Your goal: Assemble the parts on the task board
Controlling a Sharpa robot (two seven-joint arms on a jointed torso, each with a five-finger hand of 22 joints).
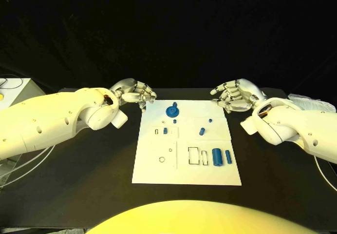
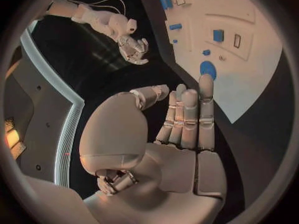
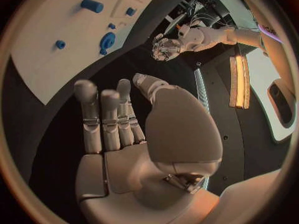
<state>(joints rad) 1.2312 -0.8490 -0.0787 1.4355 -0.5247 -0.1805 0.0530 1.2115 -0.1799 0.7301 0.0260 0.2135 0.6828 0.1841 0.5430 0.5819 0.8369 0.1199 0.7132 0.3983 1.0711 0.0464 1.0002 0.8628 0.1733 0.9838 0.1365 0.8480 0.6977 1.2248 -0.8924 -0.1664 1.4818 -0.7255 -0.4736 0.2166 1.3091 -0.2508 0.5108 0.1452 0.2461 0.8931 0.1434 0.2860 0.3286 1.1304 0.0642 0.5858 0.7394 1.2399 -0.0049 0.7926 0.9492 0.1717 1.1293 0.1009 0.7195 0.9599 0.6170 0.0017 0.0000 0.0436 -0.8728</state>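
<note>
The white task board (image 1: 186,173) lies in the middle of the black table. A round blue disc part (image 1: 173,111) sits near its far edge, with small blue pieces (image 1: 202,130) in front of it and two blue cylinders (image 1: 217,157) toward the right side. My left hand (image 1: 133,91) hovers off the board's far left corner and holds nothing. My right hand (image 1: 237,95) hovers off the far right corner, also empty. In the left wrist view my left hand (image 2: 181,119) has its fingers extended toward the disc (image 2: 208,69). The right wrist view shows my right hand (image 3: 118,119) with fingers apart near the disc (image 3: 107,40).
A white box (image 1: 14,90) stands at the table's far left and a crinkled white bag (image 1: 309,102) at the far right. Outlined slots (image 1: 193,155) mark the board beside the cylinders. Bare black table surrounds the board.
</note>
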